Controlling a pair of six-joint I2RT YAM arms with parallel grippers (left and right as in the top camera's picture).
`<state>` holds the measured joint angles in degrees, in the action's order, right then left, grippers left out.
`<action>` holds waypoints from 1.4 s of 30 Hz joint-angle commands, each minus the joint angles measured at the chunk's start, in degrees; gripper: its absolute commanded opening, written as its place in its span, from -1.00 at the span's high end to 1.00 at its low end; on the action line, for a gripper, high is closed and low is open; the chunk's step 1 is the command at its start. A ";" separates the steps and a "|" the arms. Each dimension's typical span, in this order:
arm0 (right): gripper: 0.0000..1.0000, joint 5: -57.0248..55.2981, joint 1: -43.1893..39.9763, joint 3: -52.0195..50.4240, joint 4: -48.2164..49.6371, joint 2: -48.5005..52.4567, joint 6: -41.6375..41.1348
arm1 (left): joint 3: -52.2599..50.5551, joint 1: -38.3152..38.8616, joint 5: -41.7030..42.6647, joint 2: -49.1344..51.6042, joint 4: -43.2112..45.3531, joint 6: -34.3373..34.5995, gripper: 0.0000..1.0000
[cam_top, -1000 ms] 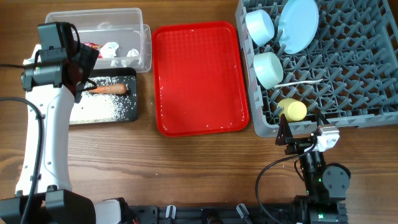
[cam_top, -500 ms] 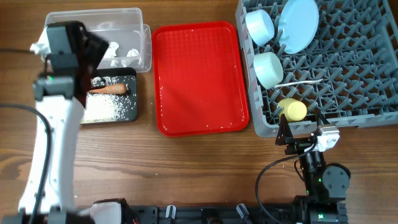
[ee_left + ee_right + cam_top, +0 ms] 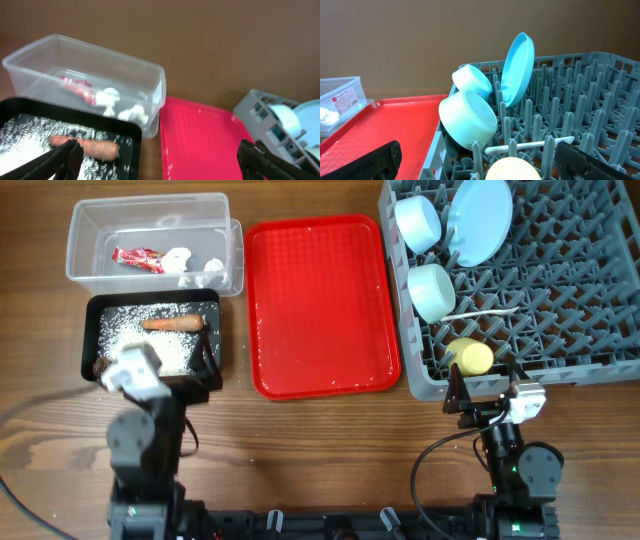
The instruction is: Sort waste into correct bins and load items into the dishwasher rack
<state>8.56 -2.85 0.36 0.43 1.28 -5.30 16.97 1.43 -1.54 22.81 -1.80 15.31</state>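
- Filling the right side of the worktop [image 3: 300, 450], the grey dishwasher rack [image 3: 580, 330] carries the light-blue plate [image 3: 480, 220] on edge, a far bowl [image 3: 418, 222], a near bowl [image 3: 432, 290], the white spoon [image 3: 485, 311] and the yellow cup [image 3: 472, 358]. The cup sits at the near rim, so a careless swing of the right arm could knock it loose.
- Beside the red serving tray [image 3: 320, 310], the clear tub [image 3: 150, 225] holds the red wrapper [image 3: 135, 257] and white tissue [image 3: 178, 260].
- The black tray [image 3: 215, 330] holds the carrot [image 3: 172, 324] and loose rice [image 3: 125, 340]. A downward nudge from the left arm could catch its near rim and scatter grains.
- The left arm is moving, raised above the black tray's near rim, with the left fingers [image 3: 57, 160] spread wide and empty.
- The right arm sits folded low before the rack's near rim, with the right fingers [image 3: 375, 162] spread wide, gripping nothing.
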 commanded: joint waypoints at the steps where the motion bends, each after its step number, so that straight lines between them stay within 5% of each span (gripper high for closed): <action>1: -1.00 0.31 -0.24 -0.04 0.26 -0.20 -0.85 | -9.35 -0.33 0.66 -10.32 3.06 -1.64 -1.00; 9: -1.00 0.31 -0.24 -0.07 0.26 -0.20 -0.85 | -16.65 -0.33 0.66 -22.69 -0.83 -1.64 -1.00; 42: -0.99 0.31 -0.24 -0.04 0.26 -0.20 -0.83 | -16.63 -0.33 0.87 -22.56 -2.29 -1.60 -1.00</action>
<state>8.56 -2.85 0.36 0.45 1.28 -5.32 0.78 1.43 -1.52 0.84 -4.14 15.07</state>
